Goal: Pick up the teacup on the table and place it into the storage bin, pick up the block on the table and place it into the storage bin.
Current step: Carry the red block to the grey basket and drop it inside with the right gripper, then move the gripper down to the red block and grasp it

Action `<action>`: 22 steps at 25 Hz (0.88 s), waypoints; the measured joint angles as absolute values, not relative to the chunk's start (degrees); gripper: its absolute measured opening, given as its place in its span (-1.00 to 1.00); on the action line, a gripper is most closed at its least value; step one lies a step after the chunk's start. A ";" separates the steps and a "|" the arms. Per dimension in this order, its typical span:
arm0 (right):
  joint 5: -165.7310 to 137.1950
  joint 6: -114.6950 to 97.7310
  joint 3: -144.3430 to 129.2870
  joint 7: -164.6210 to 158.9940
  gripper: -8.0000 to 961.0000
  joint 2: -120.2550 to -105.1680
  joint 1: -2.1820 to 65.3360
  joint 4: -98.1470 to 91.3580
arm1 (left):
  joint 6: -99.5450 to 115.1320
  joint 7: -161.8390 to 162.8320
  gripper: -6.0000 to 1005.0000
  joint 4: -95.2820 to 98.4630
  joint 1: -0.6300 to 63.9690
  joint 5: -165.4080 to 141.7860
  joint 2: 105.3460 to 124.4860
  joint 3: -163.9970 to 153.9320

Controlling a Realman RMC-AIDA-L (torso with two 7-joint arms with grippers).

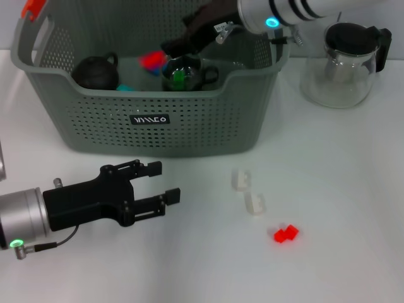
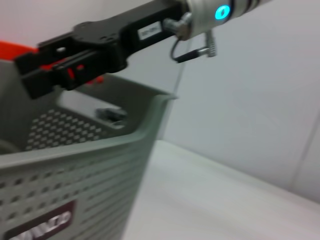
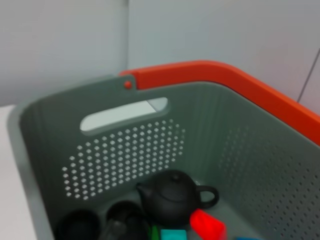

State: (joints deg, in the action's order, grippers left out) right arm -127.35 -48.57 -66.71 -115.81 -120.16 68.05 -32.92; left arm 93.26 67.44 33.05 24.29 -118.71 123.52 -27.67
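Storage bin (image 1: 158, 120) at tabletop (image 1: 341, 189) rear edge contains black teapot (image 1: 96, 72), dark teacup (image 1: 183, 76) and coloured blocks (image 1: 151, 62). Right gripper (image 1: 173, 44) above interior, fingers opening. Left gripper (image 1: 158, 183) released, near front-left corner.

Right end effector (image 1: 173, 45) fingertips hidden

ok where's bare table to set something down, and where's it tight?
Free: table right of the storage bin, below the glass jug; also the strip between the left gripper and the white clips. Tight: inside the bin around the black teapot, right gripper overhead; red block near the clips.
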 joint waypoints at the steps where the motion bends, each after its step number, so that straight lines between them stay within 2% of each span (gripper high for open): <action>1: -127.27 -49.43 -66.44 -115.85 0.19 -120.15 67.53 -33.74 | 94.31 67.38 0.44 33.14 24.25 -118.73 123.40 -27.83; 3: -126.88 -51.85 -66.05 -115.98 0.23 -120.13 66.12 -36.45 | 97.45 66.64 0.44 33.32 24.20 -118.74 122.97 -27.92; 5: -125.05 -55.88 -65.81 -116.03 0.36 -120.04 63.70 -40.51 | 102.12 64.39 0.44 33.17 24.12 -118.65 122.36 -27.60; 9: -119.79 -69.11 -65.24 -116.14 0.61 -119.63 54.82 -55.36 | 106.85 62.09 0.44 33.30 23.65 -118.40 121.97 -27.23; 16: -125.11 -96.09 -65.17 -126.01 0.60 -118.56 39.87 -82.36 | 103.13 62.43 0.44 33.19 22.80 -118.61 122.18 -26.23; 22: -136.15 -111.69 -65.93 -133.28 0.59 -118.79 37.31 -88.33 | 101.98 62.56 0.44 33.09 22.85 -118.30 122.15 -25.52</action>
State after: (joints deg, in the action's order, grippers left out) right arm -136.15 -111.69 -65.93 -133.28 -118.79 37.31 -88.33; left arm 101.98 62.56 33.09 22.85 -118.30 122.15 -25.52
